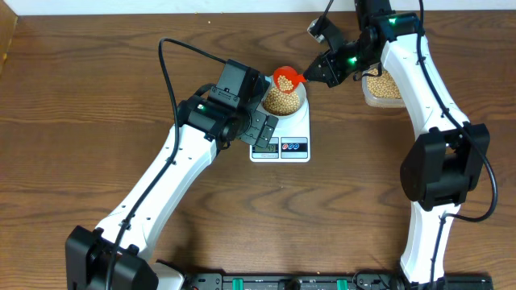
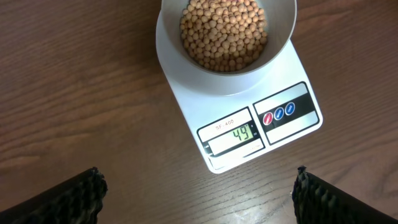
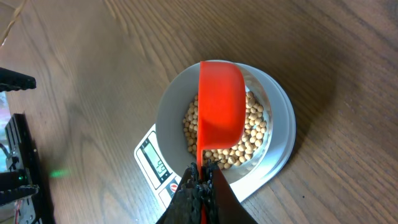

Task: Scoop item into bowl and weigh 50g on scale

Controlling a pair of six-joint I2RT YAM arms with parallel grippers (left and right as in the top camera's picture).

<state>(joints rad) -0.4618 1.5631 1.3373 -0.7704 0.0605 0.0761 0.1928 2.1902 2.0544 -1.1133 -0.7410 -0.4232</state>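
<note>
The pale bowl (image 1: 285,100) sits on the white scale (image 1: 280,147) and holds many tan beans (image 2: 224,34). The scale display (image 2: 239,134) reads 49. My right gripper (image 3: 200,175) is shut on the handle of a red scoop (image 3: 221,102), held upright over the bowl (image 3: 174,109); it also shows in the overhead view (image 1: 285,79). My left gripper (image 2: 198,193) is open and empty, over the left edge of the scale (image 2: 292,121).
A clear plastic tub of beans (image 1: 381,87) stands to the right of the scale, partly under the right arm. The left arm reaches in from the lower left. A black frame (image 3: 15,155) is at the left edge of the right wrist view.
</note>
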